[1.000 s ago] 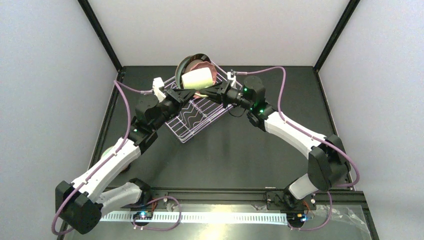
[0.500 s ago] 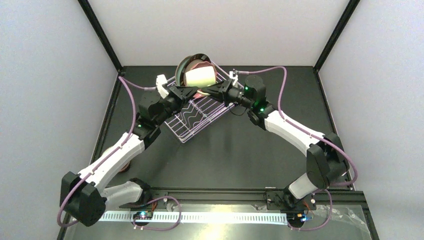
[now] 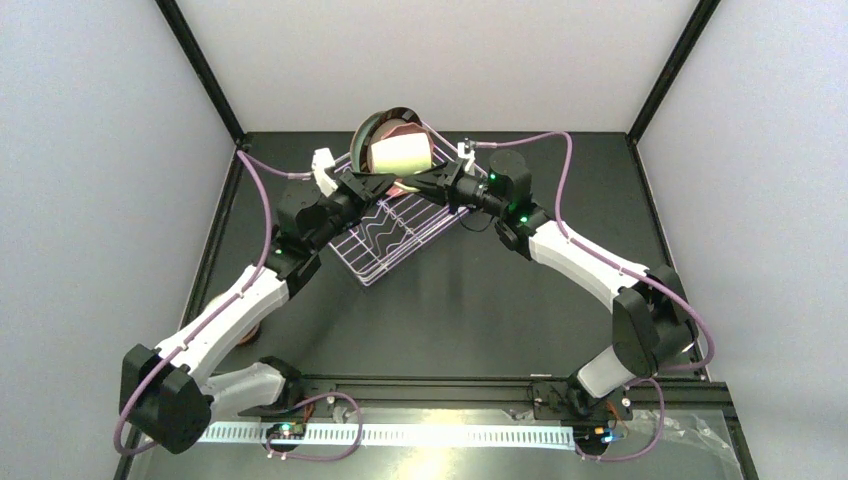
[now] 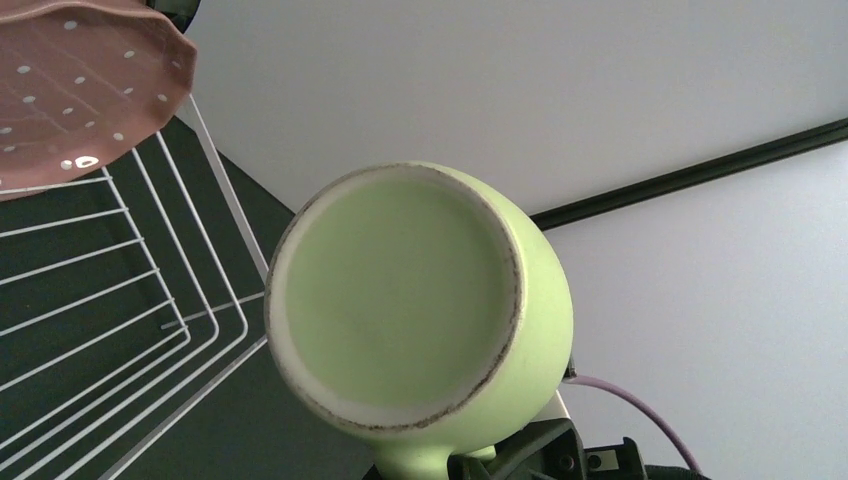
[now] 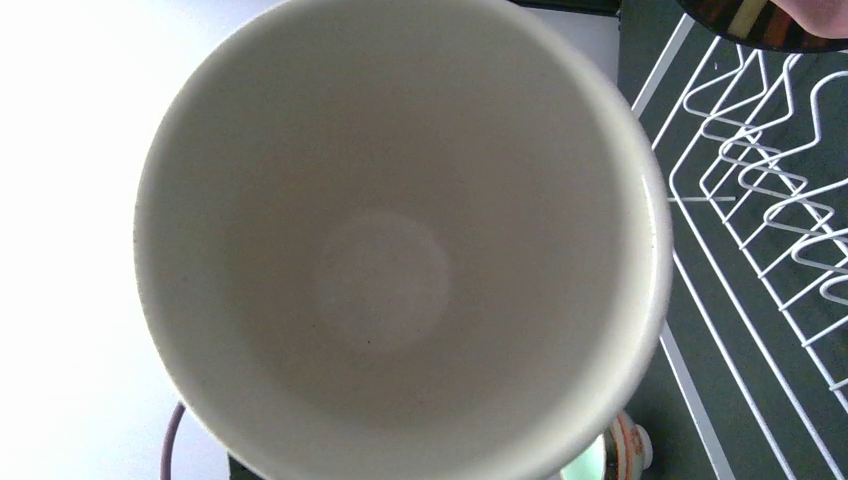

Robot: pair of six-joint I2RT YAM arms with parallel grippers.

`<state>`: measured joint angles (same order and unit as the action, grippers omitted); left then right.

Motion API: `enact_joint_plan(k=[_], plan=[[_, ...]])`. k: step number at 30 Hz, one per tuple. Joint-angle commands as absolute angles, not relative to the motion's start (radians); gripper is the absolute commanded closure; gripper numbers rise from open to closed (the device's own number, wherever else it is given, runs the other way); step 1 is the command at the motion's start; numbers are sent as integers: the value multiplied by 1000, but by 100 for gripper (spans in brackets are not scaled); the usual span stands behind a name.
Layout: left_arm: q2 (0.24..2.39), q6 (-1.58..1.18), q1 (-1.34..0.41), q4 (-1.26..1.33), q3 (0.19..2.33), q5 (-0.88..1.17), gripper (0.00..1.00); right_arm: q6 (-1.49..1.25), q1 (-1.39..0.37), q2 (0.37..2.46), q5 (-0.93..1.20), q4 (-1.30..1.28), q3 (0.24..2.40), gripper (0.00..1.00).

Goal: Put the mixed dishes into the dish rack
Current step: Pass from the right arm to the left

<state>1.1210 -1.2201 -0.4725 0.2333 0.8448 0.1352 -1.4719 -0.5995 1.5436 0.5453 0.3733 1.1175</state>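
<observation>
You cannot tell whether left pincer [image 3: 374, 182] or right pincer [image 3: 421, 180] grips the mug [image 3: 400, 153]; release wrongly and it hits the rack [image 3: 383, 240] below them.

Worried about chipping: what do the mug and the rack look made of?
The pale green mug: glazed ceramic, likely; glossy wall, matte bare foot ring with brown specks. The dish rack: apparently white-coated metal wire; thin smooth bent rods.

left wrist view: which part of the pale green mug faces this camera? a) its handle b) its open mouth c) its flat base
c: the pale green mug shows its flat base with a bare ring here, while the right wrist view looks into its mouth
</observation>
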Motion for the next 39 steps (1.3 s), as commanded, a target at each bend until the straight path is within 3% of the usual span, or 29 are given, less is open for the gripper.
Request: enact_joint_plan(k=[1, 17, 32, 39], plan=[[1101, -1097, -488, 256, 900, 138, 99, -1438, -646, 1540, 698, 352, 1140, 96], [1026, -1068, -488, 233, 848, 28, 99, -1412, -640, 1528, 687, 304, 1145, 69], [991, -1071, -489, 201, 815, 4, 99, -1372, -637, 1493, 661, 256, 1145, 68], [994, -1036, -489, 153, 844, 3, 99, -1263, -637, 1511, 638, 87, 1240, 69]])
